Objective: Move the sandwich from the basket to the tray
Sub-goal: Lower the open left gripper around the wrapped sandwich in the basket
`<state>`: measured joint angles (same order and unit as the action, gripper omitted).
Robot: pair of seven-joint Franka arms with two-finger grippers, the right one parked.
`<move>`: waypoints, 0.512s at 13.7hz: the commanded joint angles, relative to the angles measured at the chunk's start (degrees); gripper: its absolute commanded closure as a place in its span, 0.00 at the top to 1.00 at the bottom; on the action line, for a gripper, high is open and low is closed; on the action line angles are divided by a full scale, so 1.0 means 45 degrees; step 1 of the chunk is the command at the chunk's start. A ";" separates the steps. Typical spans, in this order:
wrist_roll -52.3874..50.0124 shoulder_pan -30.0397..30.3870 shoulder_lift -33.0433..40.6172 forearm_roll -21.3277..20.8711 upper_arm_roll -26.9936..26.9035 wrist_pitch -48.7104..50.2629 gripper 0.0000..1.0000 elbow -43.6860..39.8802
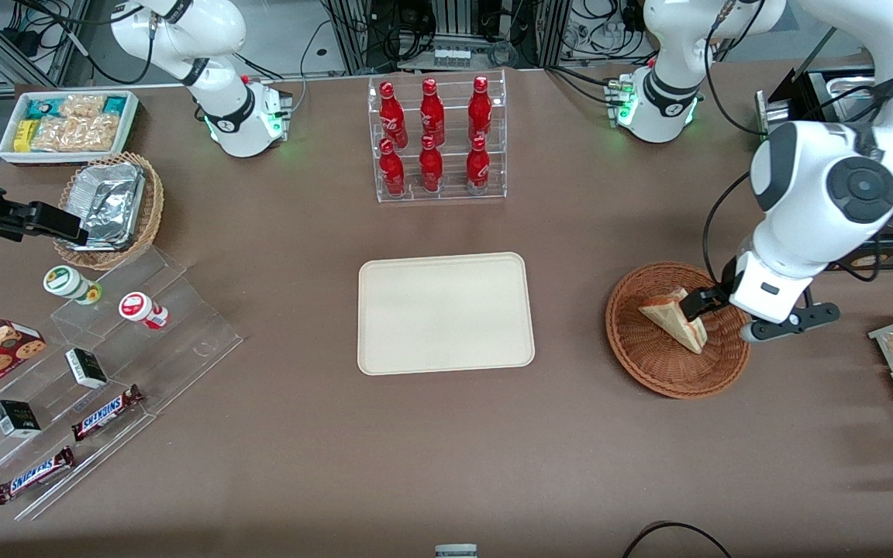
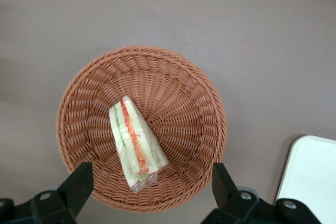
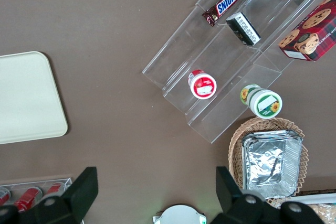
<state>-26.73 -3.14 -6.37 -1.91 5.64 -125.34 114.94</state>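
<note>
Right now the sandwich lies in the basket, a wrapped wedge with its filling edge turned up, red and green stripes between pale bread, and a crinkle of clear film bunched at one end. The claw hangs just above it with its two black fingers spread wide apart, both over the basket bowl, nothing between them. The basket sits toward the working arm's end of the bench, and the tray lies bare at the bench's middle, well apart from it. To do the pickup well, I judge the claw should come straight down so the fingers land on the two flat bread faces rather than on the pointed tip or the loose film, and close gently, since soft bread will squash and slick wrap may slip. The woven wicker is ribbed and slopes up at the rim, so a fingertip set too low could catch in the weave. The tray looks smooth, matte and cream, with a low rim and rounded corners.
</note>
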 commanded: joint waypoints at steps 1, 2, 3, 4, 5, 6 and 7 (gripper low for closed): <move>-0.1709 0.0054 0.1240 -0.0063 -0.0043 -0.2157 1.00 0.2694; -0.2296 0.0073 0.1202 -0.0063 -0.0043 -0.2920 1.00 0.3146; -0.2824 0.0035 0.1066 -0.0063 -0.0043 -0.3372 1.00 0.3343; -0.3312 0.0015 0.0929 -0.0063 -0.0043 -0.3724 1.00 0.3577; -0.3511 0.0015 0.0851 -0.0063 -0.0043 -0.3941 1.00 0.3754; -0.3571 0.0073 0.0657 -0.0063 -0.0043 -0.4097 1.00 0.3814; -0.3610 0.0074 0.0384 -0.0063 -0.0043 -0.4118 1.00 0.3814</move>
<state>-41.04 -2.91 -4.02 -1.91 5.48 -142.30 131.02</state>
